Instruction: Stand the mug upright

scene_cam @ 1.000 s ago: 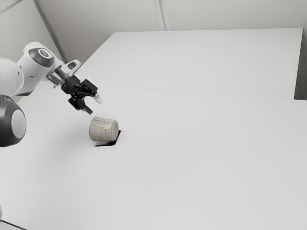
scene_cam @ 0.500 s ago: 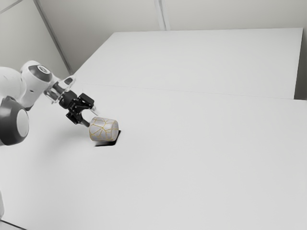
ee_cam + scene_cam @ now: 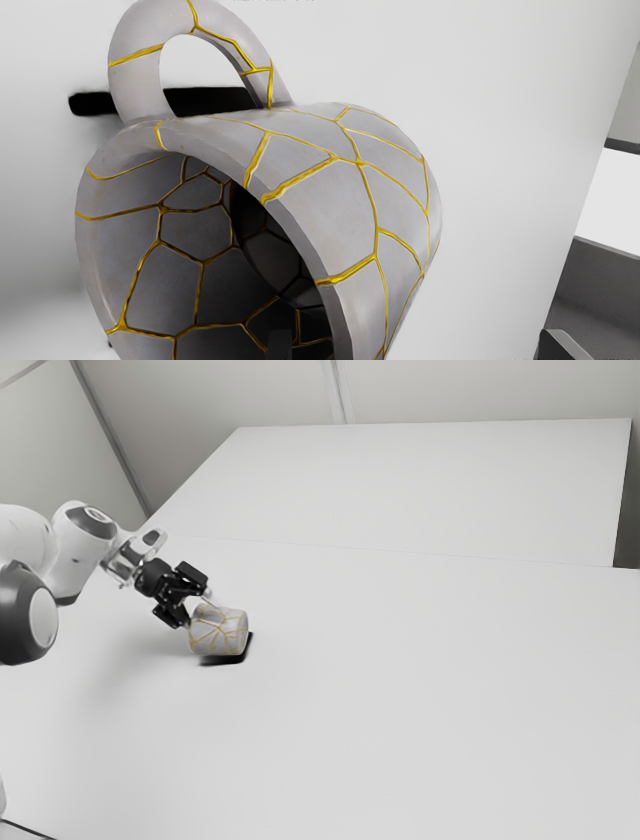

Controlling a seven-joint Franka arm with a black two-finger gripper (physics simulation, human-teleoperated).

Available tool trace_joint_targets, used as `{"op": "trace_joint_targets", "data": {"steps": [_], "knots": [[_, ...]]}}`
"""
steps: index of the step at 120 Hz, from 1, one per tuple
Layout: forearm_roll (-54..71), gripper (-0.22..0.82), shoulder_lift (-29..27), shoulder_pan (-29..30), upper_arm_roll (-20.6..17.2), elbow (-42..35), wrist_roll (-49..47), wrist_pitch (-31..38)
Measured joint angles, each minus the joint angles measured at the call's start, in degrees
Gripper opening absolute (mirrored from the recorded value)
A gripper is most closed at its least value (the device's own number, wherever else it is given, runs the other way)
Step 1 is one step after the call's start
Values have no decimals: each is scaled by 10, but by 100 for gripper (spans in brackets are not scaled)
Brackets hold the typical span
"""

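The grey mug with gold crack lines (image 3: 219, 631) lies on its side on the white table, its mouth toward the gripper (image 3: 199, 612), which is right at the mouth end. In the wrist view the mug (image 3: 345, 190) shows its dark inside and its loop handle (image 3: 135, 65), which sticks out from the side. The gripper (image 3: 417, 345) is open: one fingertip (image 3: 279, 345) overlaps the mug's mouth, the other (image 3: 557, 347) stands outside the wall, apart from it. The mug's wall lies between them.
The white table (image 3: 400, 690) extends under and around the mug. A black shadow lies beneath the mug. Behind, a raised white surface (image 3: 420, 490) stretches toward the pale room walls.
The hand has come down and forward to the mug's mouth, lately shifting toward the exterior view's right. The mug has shifted slightly the same way, still on its side.
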Motion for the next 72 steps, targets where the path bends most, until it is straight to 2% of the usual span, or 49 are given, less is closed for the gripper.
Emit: {"op": "trace_joint_targets", "data": {"steps": [15,29,39,56,72], "knots": [[-3,35,-11,-4,0,-1,3,0],[-5,12,-15,-9,0,-1,6,1],[-7,0,-10,-16,0,0,7,1],[-10,-10,-9,-20,0,2,9,2],[-10,-14,-14,-21,0,2,11,3]]}}
